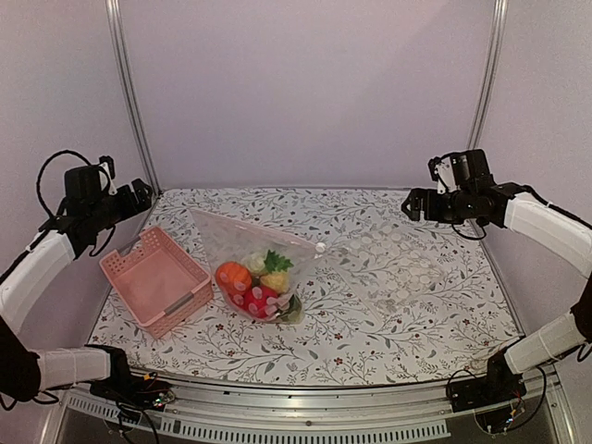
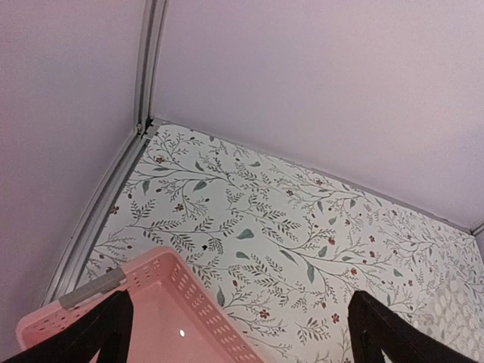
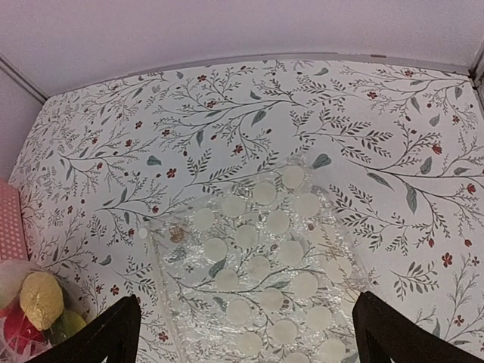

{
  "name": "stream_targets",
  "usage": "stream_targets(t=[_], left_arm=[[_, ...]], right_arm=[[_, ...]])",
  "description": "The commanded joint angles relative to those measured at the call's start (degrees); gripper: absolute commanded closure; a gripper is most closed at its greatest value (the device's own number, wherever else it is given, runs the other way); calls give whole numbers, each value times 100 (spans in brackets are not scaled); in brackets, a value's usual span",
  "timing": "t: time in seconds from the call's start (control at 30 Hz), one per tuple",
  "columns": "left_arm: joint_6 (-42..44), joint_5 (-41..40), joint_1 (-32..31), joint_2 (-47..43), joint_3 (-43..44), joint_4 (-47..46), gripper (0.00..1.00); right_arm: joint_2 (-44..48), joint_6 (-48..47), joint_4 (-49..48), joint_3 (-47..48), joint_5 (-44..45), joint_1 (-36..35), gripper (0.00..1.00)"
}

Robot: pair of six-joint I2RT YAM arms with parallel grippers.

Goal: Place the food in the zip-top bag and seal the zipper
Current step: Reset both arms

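Note:
The food (image 1: 257,282) is a heap of orange, red, yellow, white and green toy pieces at the table's middle, wrapped in clear crinkly film. Its yellow piece (image 3: 41,295) shows at the lower left of the right wrist view. The zip-top bag (image 1: 384,259) spreads flat to the right, clear with white dots (image 3: 257,265). I cannot tell whether the film over the food is part of it. The zipper (image 3: 156,295) is a narrow strip along the dotted part's left edge. My left gripper (image 1: 141,194) (image 2: 242,336) hangs open above the basket. My right gripper (image 1: 412,204) (image 3: 246,333) hangs open above the dotted bag.
A pink plastic basket (image 1: 153,277) (image 2: 151,318) stands at the left with nothing in it. The table wears a leaf-patterned cloth (image 1: 388,324). Metal posts (image 1: 129,92) and pale walls close in the back and sides.

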State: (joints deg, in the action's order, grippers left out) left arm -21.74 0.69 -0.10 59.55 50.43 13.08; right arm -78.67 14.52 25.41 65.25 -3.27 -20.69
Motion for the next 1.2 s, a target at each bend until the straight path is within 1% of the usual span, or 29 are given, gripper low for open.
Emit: stream_targets(t=[0.0,0.07,0.17,0.37,0.43,0.6,0.73,0.83,0.9,1.17], left_arm=[[9,-816,329,-250,-497,-492,0],[76,-975,477,-355,-833,-720,1],[177,-1066,652,-512,-1296,-1398,1],[638,-1383,661,-705,-2233,-2816,0],[885,-1440,656,-654,-2453,-3226,0],[1083,-1508,634,-527,-2880,-3967,0],[1187,-1432,601,-333,-3175,-4336,0],[1192,-1465,592,-231,-3381,-4626,0],[1204,-1445,590,-166,-3485,-4814,0],[1084,-1306,569,272,-3475,-5095,0]], right_arm=[[335,-50,-480,-456,3,723,1],[403,-70,-648,-648,-40,1065,1],[556,-145,-1037,-982,-25,1463,1],[1167,-238,-2267,-1968,0,1999,1],[1401,-253,-2836,-2376,162,2020,1],[1780,-407,-4134,-3322,622,2018,1],[1788,-458,-5029,-3947,950,2022,1],[1722,-552,-5878,-4373,1010,2017,1],[1692,-580,-6084,-4510,1046,2017,1],[1437,-524,-6226,-4514,903,2017,1]])
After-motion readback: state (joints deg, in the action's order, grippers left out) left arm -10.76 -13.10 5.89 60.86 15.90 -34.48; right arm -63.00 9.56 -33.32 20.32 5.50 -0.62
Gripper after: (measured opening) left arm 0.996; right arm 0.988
